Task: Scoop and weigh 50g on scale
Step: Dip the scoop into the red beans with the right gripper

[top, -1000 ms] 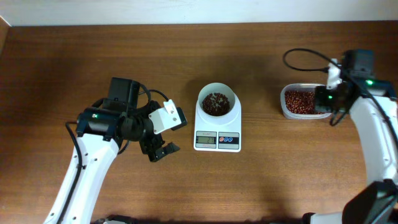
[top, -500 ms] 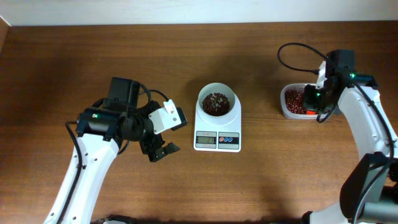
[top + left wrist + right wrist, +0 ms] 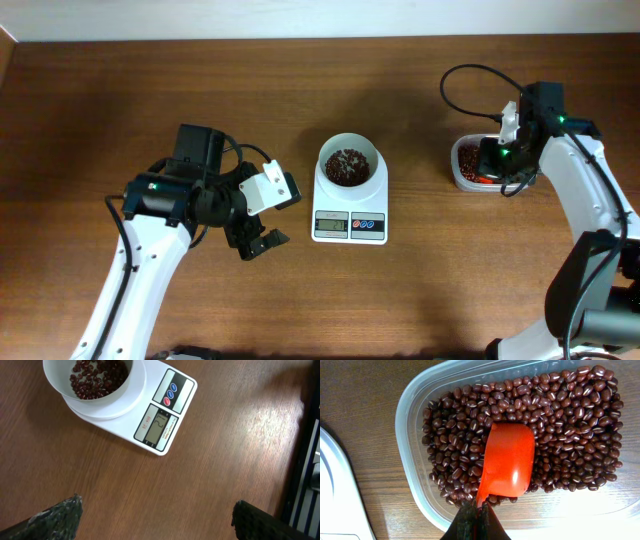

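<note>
Overhead, the scale (image 3: 349, 226) sits at the middle of the table (image 3: 300, 90), its white bowl (image 3: 325, 160) on top with a shallow layer of red beans (image 3: 348, 166) inside. Its display (image 3: 331, 226) and buttons (image 3: 367, 225) face the near edge; the digits are too small to read. The left gripper (image 3: 257, 243) hangs above bare wood to the left of the scale, well apart from it, with its jaws spread wide and nothing between them. The left wrist view shows both dark fingertips (image 3: 55, 515) at the lower corners and the scale at the top, untouched.

At the right side a clear tub (image 3: 458, 170) of beans stands well apart from the scale. The right gripper (image 3: 475, 522) is over the tub, clamped tight on the handle of an orange scoop (image 3: 509, 465). The right wrist view shows the scoop's head lying among the beans near the tub's middle, with beans banked along its sides. Its broad face looks smooth and bare, though whether that is the hollow or the back I cannot tell.
</note>
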